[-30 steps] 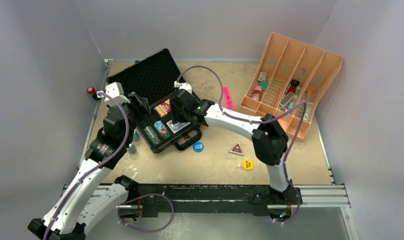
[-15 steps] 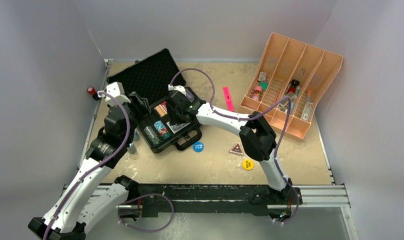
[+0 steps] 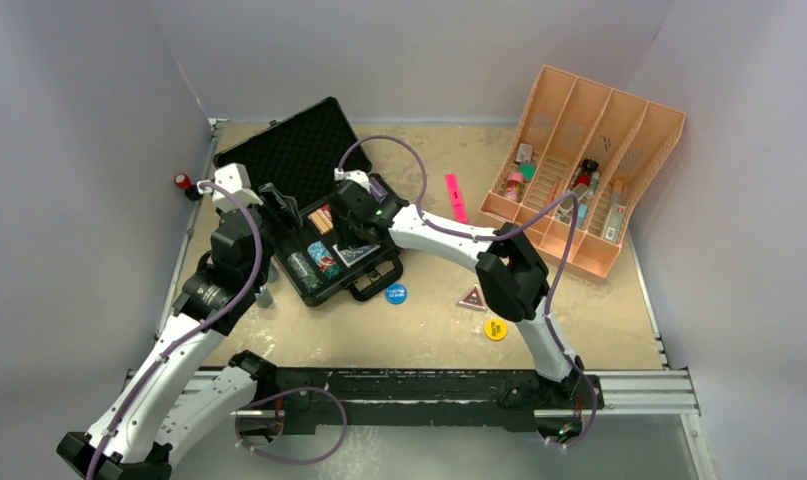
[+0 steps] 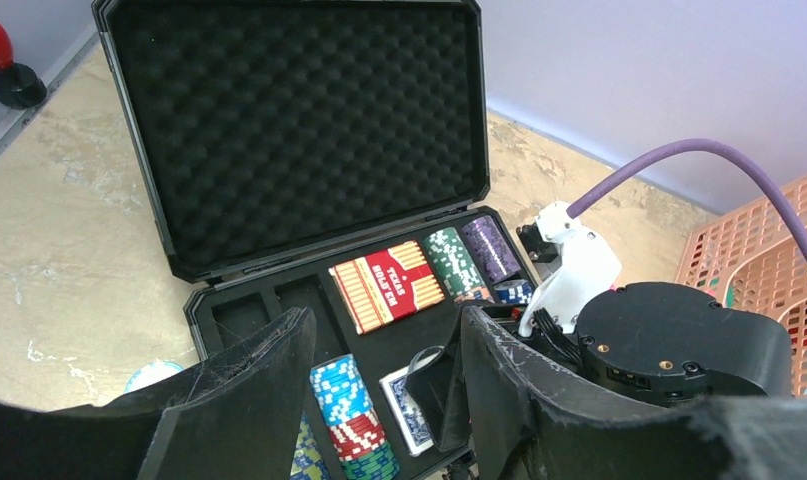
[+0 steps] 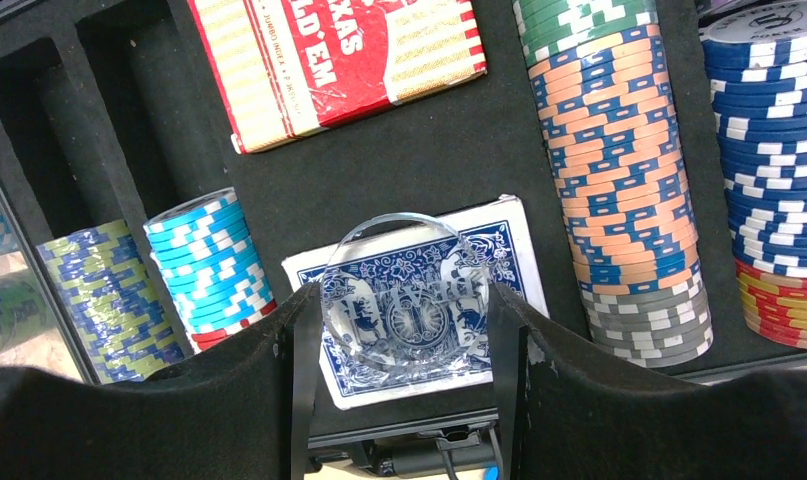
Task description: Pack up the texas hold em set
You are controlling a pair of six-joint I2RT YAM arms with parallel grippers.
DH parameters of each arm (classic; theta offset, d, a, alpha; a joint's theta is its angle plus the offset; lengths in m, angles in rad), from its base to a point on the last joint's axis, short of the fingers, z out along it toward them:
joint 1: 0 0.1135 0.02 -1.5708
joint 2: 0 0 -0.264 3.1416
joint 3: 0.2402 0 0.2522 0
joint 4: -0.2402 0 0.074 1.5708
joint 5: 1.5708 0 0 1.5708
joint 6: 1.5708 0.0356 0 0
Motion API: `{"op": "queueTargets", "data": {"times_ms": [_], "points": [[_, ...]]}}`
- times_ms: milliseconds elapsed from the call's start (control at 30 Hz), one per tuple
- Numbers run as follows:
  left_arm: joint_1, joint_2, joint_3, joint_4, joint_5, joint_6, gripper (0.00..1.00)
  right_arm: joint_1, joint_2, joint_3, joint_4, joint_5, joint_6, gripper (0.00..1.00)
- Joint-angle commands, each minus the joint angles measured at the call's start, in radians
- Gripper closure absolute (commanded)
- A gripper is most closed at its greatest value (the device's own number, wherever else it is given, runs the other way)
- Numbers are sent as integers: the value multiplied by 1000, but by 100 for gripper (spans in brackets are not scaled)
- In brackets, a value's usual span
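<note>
The black case (image 4: 299, 130) lay open at the left rear of the table (image 3: 429, 310), with chip stacks (image 5: 619, 180) and a red deck (image 5: 339, 50) in its foam slots. The right gripper (image 5: 404, 335) pinched a clear round disc (image 5: 399, 270) over the blue deck (image 5: 504, 235) (whether they touched was unclear; the deck's lower edge showed between its fingers). The left gripper (image 4: 384, 335) hovered at the case's left side, jaws partly apart and empty, masking part of that side.

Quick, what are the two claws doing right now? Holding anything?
Left gripper: open, holding nothing.
Right gripper: closed on a clear round disc, over the blue card deck.
</note>
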Motion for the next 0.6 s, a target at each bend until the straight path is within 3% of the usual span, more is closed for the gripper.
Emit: {"op": "queueTargets", "data": {"times_ms": [0, 233, 567], "points": [[4, -2, 7, 18, -18, 1, 46, 0, -46, 4, -82, 14, -12, 61], [4, 0, 7, 19, -20, 1, 45, 0, -49, 14, -106, 37, -7, 55], [4, 1, 9, 16, -22, 0, 45, -1, -102, 17, -90, 27, 2, 38]]}}
